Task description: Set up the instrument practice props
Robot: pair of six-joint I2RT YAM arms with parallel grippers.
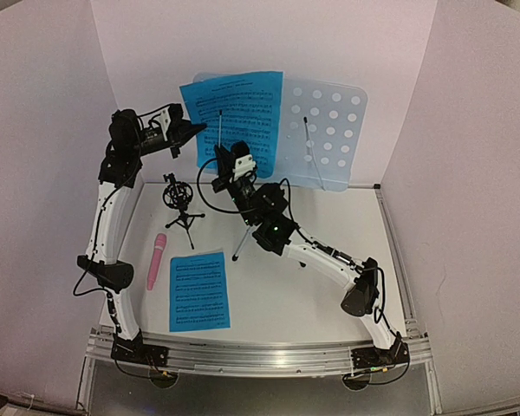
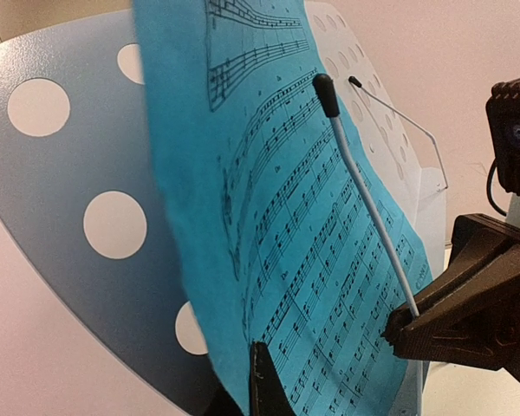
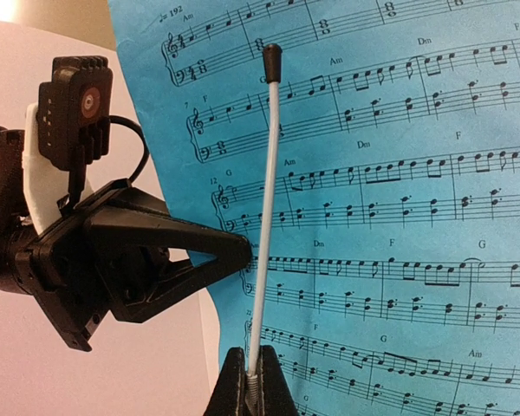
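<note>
The pale-blue perforated music stand (image 1: 329,130) stands at the back on a silver tripod (image 1: 241,245). One blue sheet-music page (image 1: 234,113) stands against its left half. My left gripper (image 1: 193,132) is shut on that page's left edge, as the left wrist view (image 2: 262,386) shows. My right gripper (image 1: 221,163) is shut on the base of the stand's white wire page-holder (image 3: 267,191), which lies across the front of the page (image 3: 399,217). The second page (image 1: 199,290) lies flat at the front. The pink stick microphone (image 1: 156,260) lies left of it. The black tripod mic holder (image 1: 180,199) stands empty.
White walls close in the table on the left, back and right. A second wire page-holder (image 1: 312,152) rests against the bare right half of the stand. The right arm's cable (image 1: 210,198) loops near the mic holder.
</note>
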